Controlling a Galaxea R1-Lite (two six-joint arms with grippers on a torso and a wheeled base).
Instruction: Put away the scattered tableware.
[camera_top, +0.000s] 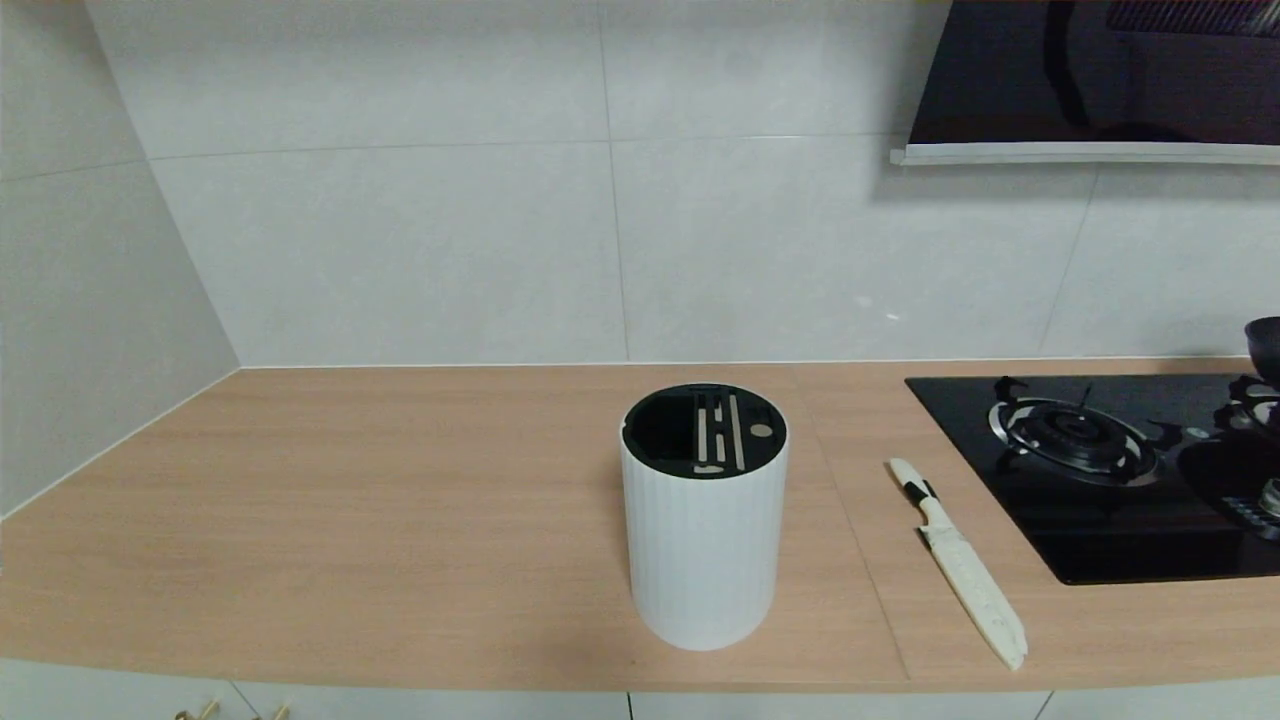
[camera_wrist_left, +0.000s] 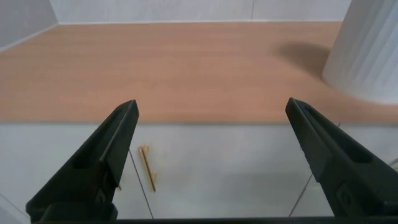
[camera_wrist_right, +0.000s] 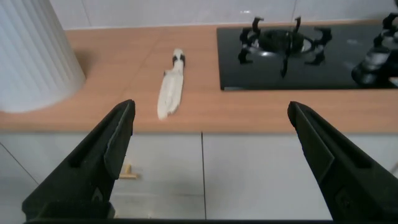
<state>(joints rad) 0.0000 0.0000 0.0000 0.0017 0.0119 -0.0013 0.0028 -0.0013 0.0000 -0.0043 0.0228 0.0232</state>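
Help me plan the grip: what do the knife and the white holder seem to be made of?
The knife has a cream, speckled, matt blade, so likely ceramic or coated steel; its white handle with a black band looks plastic. The white holder has a ribbed, matt wall, probably plastic, and its black slotted top likewise.

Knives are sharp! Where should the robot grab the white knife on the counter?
By the slim handle with the black band, the far end of the white speckled knife. It lies flat on the wooden counter, blade pointing at the front edge, so the right claw should drop from above, straddling the handle.
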